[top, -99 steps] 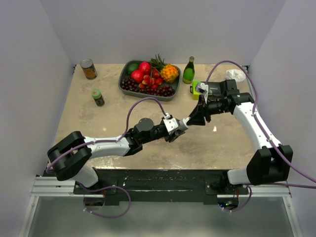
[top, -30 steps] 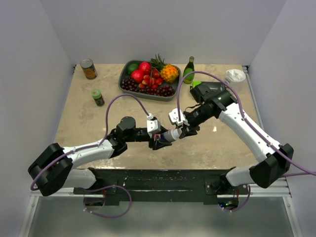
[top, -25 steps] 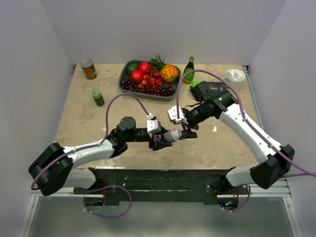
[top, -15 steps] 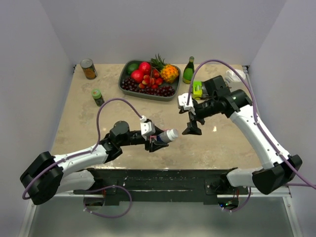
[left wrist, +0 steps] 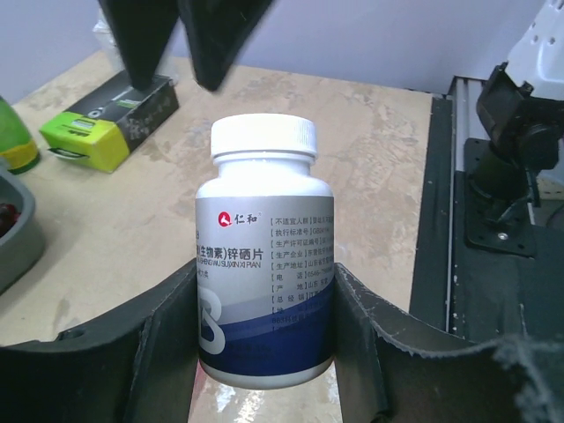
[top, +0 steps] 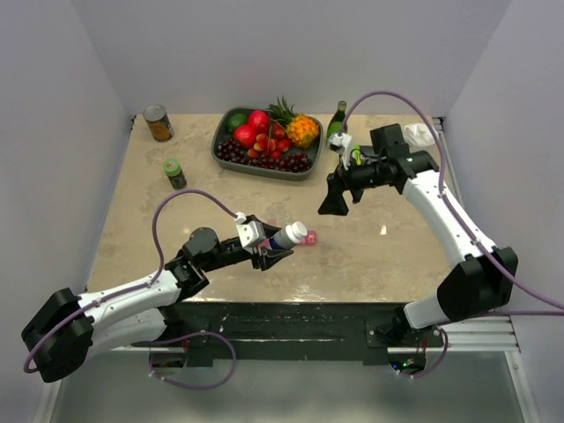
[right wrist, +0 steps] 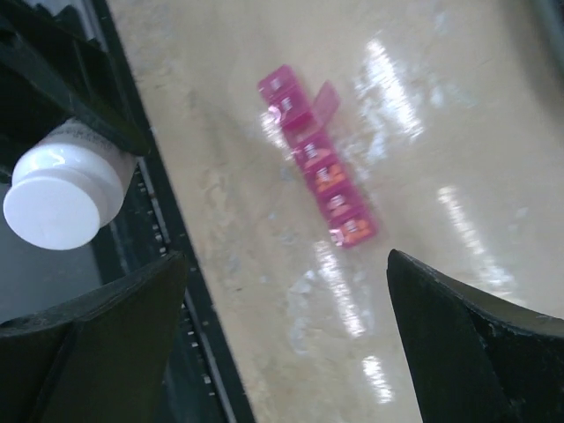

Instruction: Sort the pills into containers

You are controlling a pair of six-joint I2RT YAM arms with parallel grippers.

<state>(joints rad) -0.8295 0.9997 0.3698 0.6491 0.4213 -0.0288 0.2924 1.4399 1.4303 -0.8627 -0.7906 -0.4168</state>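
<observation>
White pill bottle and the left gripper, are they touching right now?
Touching. The left wrist view shows the left gripper's two fingers pressed against opposite sides of the white pill bottle, with no gap.

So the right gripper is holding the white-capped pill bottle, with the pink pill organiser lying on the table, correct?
Not quite: it is the left gripper that holds the white-capped pill bottle, clamped at its sides, as the left wrist view shows. The right gripper is open and empty. The pink pill organiser does lie on the table.
</observation>
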